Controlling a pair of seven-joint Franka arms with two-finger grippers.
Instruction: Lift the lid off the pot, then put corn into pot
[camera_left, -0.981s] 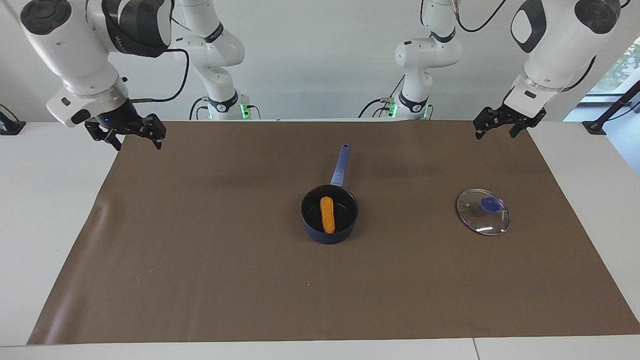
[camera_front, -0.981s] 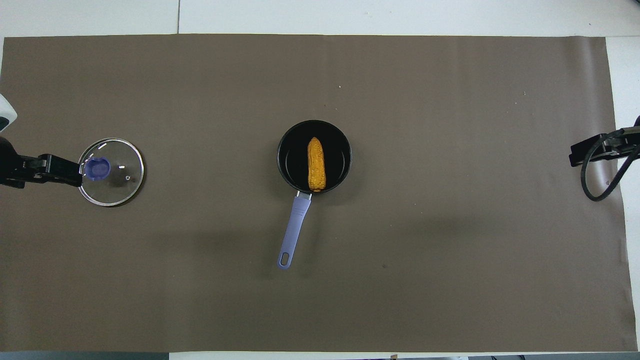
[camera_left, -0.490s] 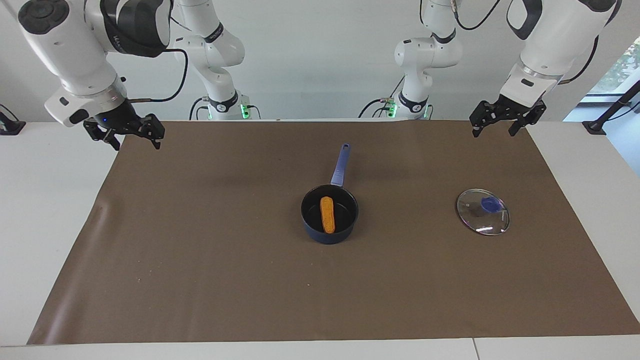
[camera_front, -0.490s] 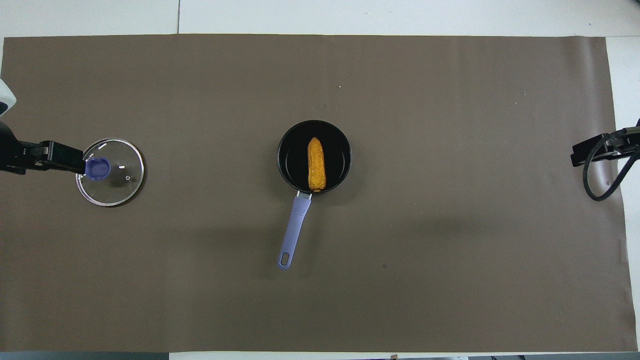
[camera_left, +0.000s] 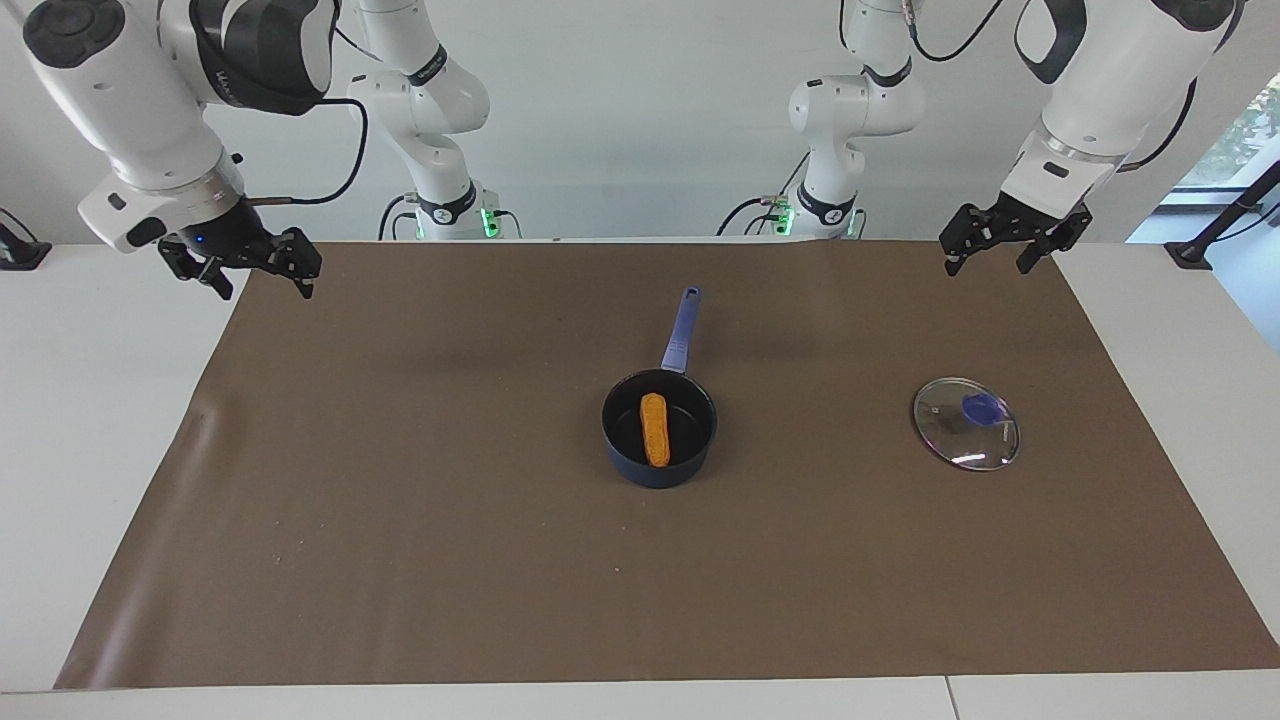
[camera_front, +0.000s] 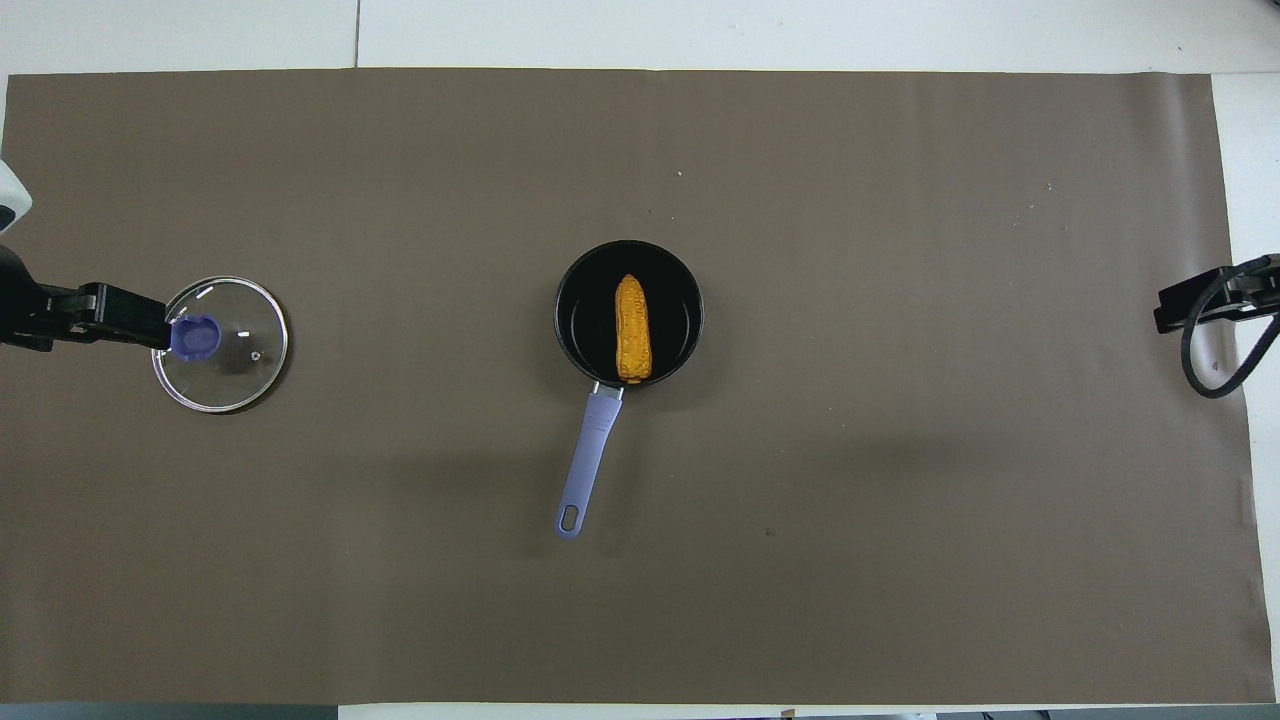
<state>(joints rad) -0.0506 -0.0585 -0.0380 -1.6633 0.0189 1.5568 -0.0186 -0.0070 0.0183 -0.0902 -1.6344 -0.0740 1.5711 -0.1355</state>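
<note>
Facing view: one corn (camera_left: 655, 429) in one pot (camera_left: 659, 470); one lid (camera_left: 966, 424) beside; both tools seemingly spread.

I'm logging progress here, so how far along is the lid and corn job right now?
Both steps look done. The lid lies flat on the brown mat, off the pot, toward the left arm's end. The corn lies inside the pot. Neither the left hand nor the right hand holds anything; both are raised, open. Nothing seems left.

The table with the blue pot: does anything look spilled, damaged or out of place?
Nothing stands out. The yellow-orange toy corn lies inside the dark blue saucepan, which sits upright. The clear glass lid with a blue knob lies flat on the brown mat, toward the left arm's end.
</note>
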